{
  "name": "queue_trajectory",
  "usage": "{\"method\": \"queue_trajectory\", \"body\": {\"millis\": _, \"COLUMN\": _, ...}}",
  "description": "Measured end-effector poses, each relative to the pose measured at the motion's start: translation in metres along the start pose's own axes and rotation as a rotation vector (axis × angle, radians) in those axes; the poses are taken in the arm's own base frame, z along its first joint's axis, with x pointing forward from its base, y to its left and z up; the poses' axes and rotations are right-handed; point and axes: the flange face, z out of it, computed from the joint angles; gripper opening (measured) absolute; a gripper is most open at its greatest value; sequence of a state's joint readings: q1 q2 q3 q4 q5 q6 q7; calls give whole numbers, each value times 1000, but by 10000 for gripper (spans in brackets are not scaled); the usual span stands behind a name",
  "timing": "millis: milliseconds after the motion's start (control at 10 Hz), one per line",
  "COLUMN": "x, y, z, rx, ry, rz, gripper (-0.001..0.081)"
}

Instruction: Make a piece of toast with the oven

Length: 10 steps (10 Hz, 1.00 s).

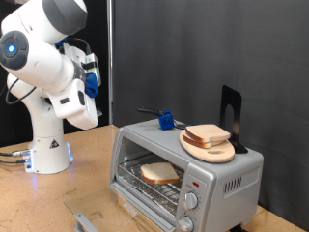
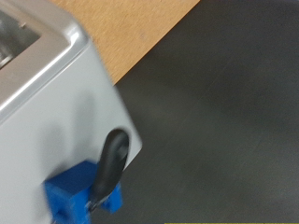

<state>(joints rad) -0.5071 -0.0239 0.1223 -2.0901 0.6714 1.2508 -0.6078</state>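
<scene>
One toast (image 1: 158, 173) lies on the rack inside the oven (image 1: 224, 181), door down; loading looks done; end effector (image 1: 89, 75) raised well apart, finger state indiscernible; closing the door would call for reaching low.

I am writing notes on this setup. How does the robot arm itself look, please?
The arm is glossy white with rounded joint housings and grey caps. A blue ring light glows on one joint. Near the wrist there is a blue part with dark cables. The white base has a triangular warning sticker. The end effector is not clearly seen.
</scene>
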Motion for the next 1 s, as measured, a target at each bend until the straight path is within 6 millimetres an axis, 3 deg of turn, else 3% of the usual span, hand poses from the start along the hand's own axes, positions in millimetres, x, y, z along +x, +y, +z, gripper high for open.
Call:
{"method": "queue_trajectory", "body": {"millis": 200, "x": 3, "y": 2, "z": -6, "rx": 74, "ry": 168, "rz": 20, "gripper": 682}}
{"method": "queue_trajectory", "body": {"millis": 400, "x": -7, "y": 18, "z": -20, "rx": 168, "ry": 276, "rz": 98, "gripper": 682}}
{"method": "queue_trajectory", "body": {"millis": 600, "x": -28, "y": 46, "z": -32, "rx": 128, "ry": 255, "rz": 206, "gripper": 682}}
{"method": "queue_trajectory", "body": {"millis": 800, "x": -29, "y": 49, "z": -34, "rx": 110, "ry": 246, "rz": 214, "gripper": 682}}
{"method": "queue_trajectory", "body": {"millis": 1000, "x": -31, "y": 50, "z": -30, "rx": 138, "ry": 165, "rz": 373, "gripper": 682}}
